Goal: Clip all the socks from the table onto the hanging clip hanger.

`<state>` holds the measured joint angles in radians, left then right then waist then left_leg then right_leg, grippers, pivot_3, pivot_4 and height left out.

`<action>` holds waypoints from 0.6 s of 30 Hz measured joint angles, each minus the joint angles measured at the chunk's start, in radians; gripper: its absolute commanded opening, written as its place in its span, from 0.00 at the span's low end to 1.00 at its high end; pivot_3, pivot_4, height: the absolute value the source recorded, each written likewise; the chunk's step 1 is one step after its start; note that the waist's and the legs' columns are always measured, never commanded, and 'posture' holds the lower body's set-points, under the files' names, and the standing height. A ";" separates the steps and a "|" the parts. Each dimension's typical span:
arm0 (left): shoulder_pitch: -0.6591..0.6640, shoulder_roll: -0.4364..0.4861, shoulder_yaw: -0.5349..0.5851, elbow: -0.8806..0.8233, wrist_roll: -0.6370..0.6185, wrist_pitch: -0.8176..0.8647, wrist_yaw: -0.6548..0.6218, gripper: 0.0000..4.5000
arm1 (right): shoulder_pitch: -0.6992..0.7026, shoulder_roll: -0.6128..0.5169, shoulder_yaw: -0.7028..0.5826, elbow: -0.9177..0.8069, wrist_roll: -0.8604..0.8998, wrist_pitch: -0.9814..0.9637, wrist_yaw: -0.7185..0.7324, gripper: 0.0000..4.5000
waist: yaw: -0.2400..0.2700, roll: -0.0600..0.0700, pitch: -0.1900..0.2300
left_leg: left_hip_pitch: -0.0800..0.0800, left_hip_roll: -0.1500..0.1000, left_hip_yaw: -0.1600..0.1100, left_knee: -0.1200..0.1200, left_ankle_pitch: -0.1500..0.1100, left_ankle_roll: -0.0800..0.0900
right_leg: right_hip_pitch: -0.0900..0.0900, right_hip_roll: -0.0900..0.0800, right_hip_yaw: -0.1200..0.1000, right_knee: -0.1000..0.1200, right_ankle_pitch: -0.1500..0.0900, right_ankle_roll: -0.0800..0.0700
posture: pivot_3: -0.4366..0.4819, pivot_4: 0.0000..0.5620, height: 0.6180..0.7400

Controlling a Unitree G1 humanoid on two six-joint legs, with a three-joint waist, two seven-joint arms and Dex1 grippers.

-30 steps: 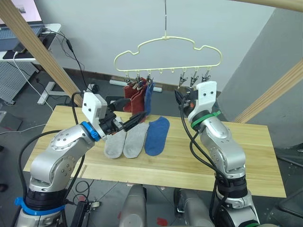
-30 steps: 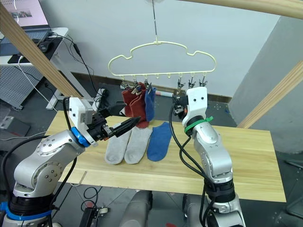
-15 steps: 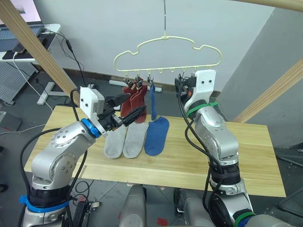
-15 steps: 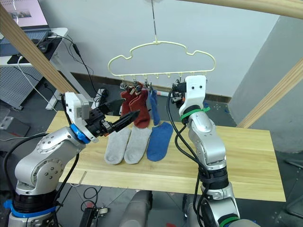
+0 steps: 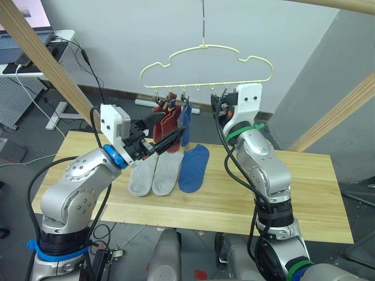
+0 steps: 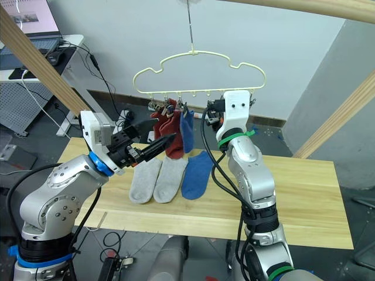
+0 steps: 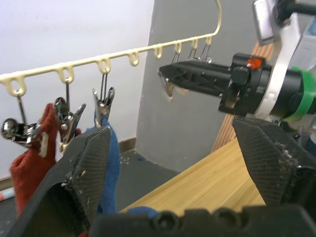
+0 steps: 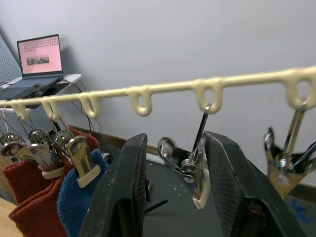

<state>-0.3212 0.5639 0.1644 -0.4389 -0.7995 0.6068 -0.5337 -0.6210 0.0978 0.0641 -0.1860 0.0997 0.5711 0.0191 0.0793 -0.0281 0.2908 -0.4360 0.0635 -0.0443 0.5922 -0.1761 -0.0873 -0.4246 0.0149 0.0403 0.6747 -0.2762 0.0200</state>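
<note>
Grey wall behind, wooden rail frame point(image 5: 55, 70) slanting across upper left, white side table w/ laptop point(image 5: 26, 14) in the top-left corner. Light wood desk point(image 5: 304, 193) spans the lower middle of the frame.

Clip hanger point(image 5: 206, 64) hangs top centre, pale yellow wire, row of clips along its bottom bar. It carries three socks at its left end: two rust red socks point(image 5: 164, 123) side by side, one blue sock point(image 5: 185, 124) just right of them, each pinched in its own clip. Clips further right are bare; wrist view shows one free clip point(image 8: 195, 165) dangling between the right end effector's fingers point(image 8: 126, 197).

On the desk, centre-left: two grey socks point(image 5: 155, 174) lying side by side, touching, and a second blue sock point(image 5: 194, 167) just right of them, flat.

Left end effector point(image 5: 164, 130) centre-left, raised above the grey socks, just beside the hung red pair; fingers spread, nothing in them. Right end effector point(image 5: 215, 108) up at the hanger's bar, centre; fingers spread around the free clip, not pinching it.
</note>
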 measured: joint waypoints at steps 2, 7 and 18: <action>-0.004 0.000 0.000 0.000 -0.003 0.000 0.000 0.97 | 0.000 0.003 0.000 0.018 0.000 -0.009 0.000 0.41 | 0.000 0.000 0.000 | 0.000 0.000 0.000 0.000 0.000 0.000 | 0.000 0.000 0.000 0.000 0.000 0.000 | 0.77 0.54 1.00; -0.004 0.000 0.000 0.000 -0.007 0.001 0.000 0.97 | -0.016 0.007 0.001 0.048 0.000 -0.037 0.001 0.41 | 0.000 0.000 0.000 | 0.000 0.000 0.000 0.000 0.000 0.000 | 0.000 0.000 0.000 0.000 0.000 0.000 | 0.78 0.53 1.00; 0.002 -0.010 0.000 -0.017 -0.018 0.000 -0.005 0.97 | -0.027 0.011 0.005 0.055 -0.003 -0.063 0.001 0.41 | 0.000 0.000 0.000 | 0.000 0.000 0.000 0.000 0.000 0.000 | 0.000 0.000 0.000 0.000 0.000 0.000 | 0.78 0.53 1.00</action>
<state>-0.3191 0.5543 0.1644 -0.4561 -0.8177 0.6073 -0.5390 -0.6479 0.1090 0.0691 -0.1309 0.0970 0.5080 0.0203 0.0797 -0.0281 0.2909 -0.4360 0.0635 -0.0444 0.5923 -0.1761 -0.0873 -0.4246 0.0149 0.0402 0.6751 -0.2762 0.0199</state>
